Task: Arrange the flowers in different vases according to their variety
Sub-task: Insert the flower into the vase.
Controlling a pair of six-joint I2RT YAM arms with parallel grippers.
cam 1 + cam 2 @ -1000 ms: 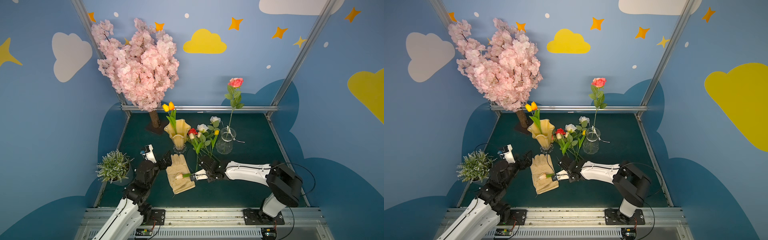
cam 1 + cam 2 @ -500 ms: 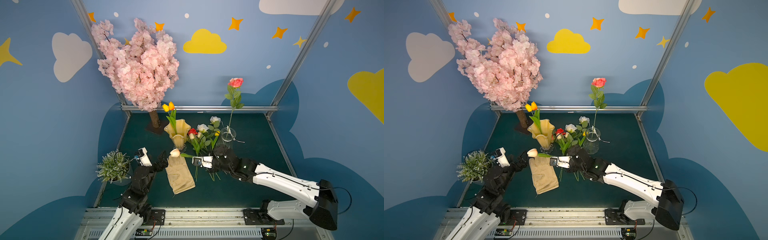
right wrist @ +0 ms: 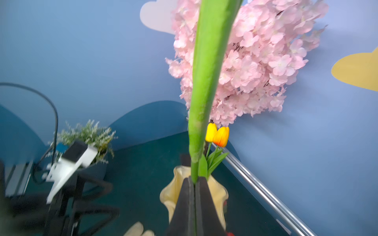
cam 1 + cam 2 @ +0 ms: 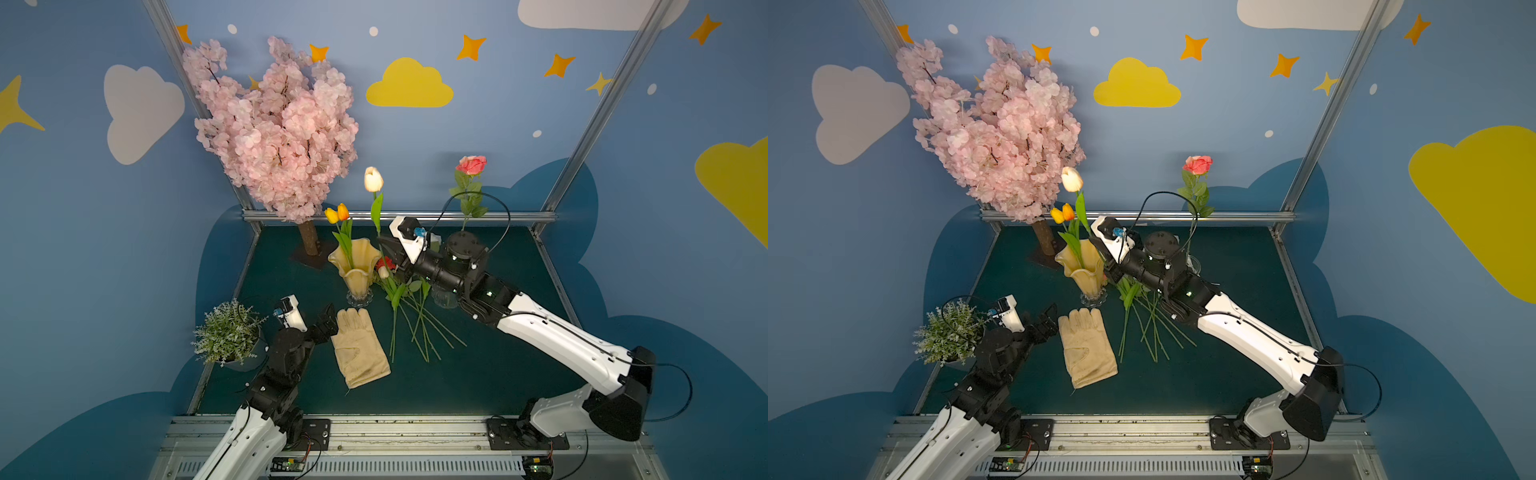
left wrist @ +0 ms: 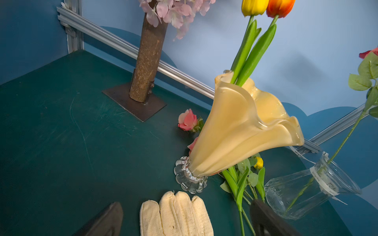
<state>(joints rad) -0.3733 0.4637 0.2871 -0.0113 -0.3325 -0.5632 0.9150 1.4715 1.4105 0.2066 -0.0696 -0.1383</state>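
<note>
Progress, under halfway I reckon: yellow and orange tulips (image 4: 337,214) sit in amber wavy-rimmed vase (image 4: 354,266), pink rose (image 4: 471,165) in clear ribbed glass vase (image 5: 306,190). Right claw (image 4: 382,243) clenched on cream tulip (image 4: 373,179) stem, just beside amber rim. Left claw (image 4: 328,323) released, empty. Loose leafy stems (image 4: 419,328) left lying on green tabletop (image 4: 498,374).

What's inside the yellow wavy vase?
Two tulips stand in the opaque amber-yellow wavy-rimmed vase: one yellow tulip and one orange tulip. The lower parts of their stems are hidden, because the vase's wall is not see-through.
</note>
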